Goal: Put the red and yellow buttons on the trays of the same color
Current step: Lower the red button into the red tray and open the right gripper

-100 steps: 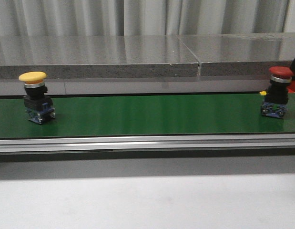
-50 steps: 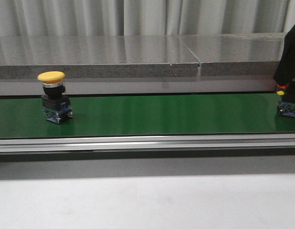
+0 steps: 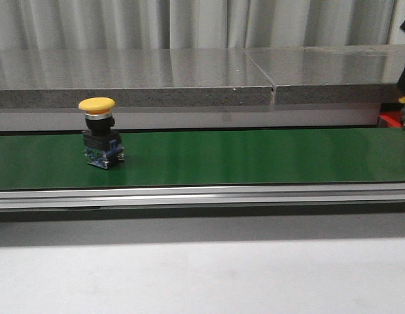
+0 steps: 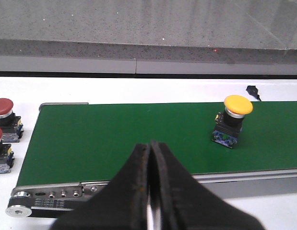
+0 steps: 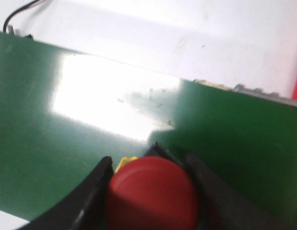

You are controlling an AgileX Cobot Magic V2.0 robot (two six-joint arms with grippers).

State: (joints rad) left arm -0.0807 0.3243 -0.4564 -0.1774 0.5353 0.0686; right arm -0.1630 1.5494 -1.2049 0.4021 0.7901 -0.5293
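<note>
Step in hand, as we judge it: red pickup. In the right wrist view the right gripper (image 5: 153, 191) has its fingers on both sides of the red button (image 5: 152, 194), cap filling the gap, so we read it as clamped on it, above the green conveyor belt (image 5: 52, 158). In the front view only a dark bit of that arm shows at the right edge, with part of the red button's body under it.

The yellow button (image 3: 101, 140) stands upright on the belt (image 3: 254, 157), left part, well apart from both grippers. The left wrist view shows it too (image 4: 233, 120), with the left gripper (image 4: 150, 191) short of the belt, fingers pressed together, holding nothing. Two more red buttons (image 4: 5, 129) sit on the white surface (image 4: 114, 88) just off the belt's end.

Next move, our judgement: carry the red button to the red tray; a red sliver at the far right (image 3: 390, 119) may be that tray, cannot tell. No yellow tray in view. Left gripper must open before it can take the yellow button.

Room: the belt has an aluminium rail (image 3: 202, 195) in front and a grey stone-look ledge (image 3: 189, 75) behind, then pale curtains (image 3: 189, 23).
</note>
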